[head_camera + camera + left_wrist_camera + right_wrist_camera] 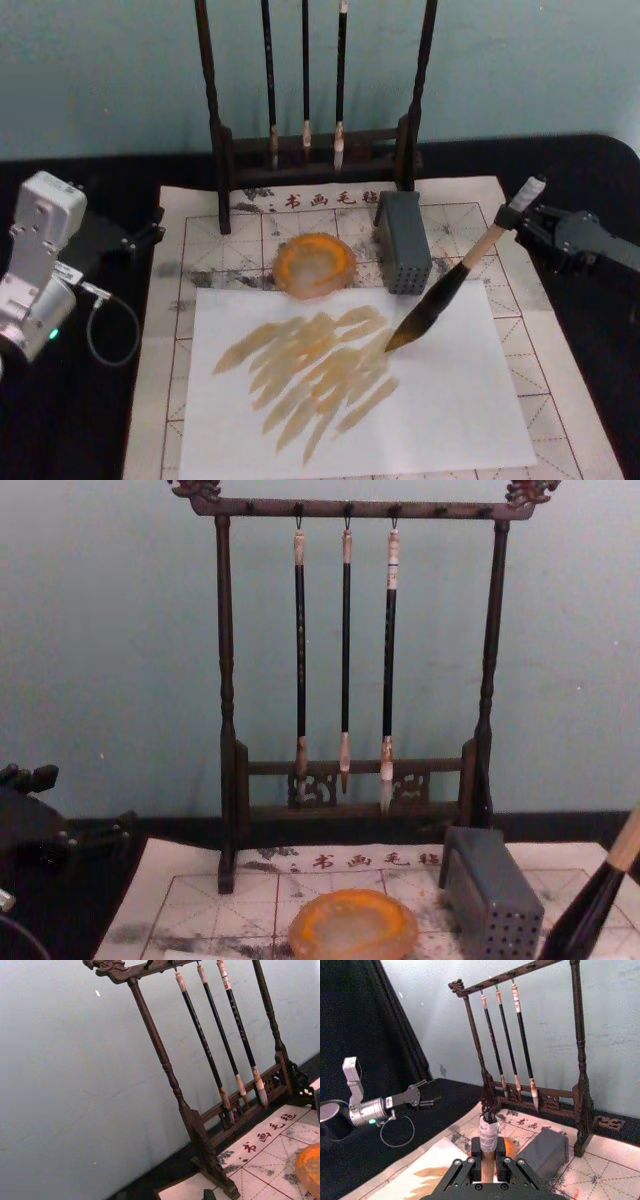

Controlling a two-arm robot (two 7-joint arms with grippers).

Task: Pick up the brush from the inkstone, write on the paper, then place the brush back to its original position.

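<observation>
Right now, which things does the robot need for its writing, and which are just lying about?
In use: brush, held in the right gripper; inkstone; paper.
Lying about: wooden rack; three thin brushes; grey perforated box; left gripper, parked at the left.

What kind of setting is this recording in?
Probably a staged calligraphy desk: a wooden rack hung with thin brushes, a red-grid practice sheet, an orange ink dish; the right gripper holds a big brush.
</observation>
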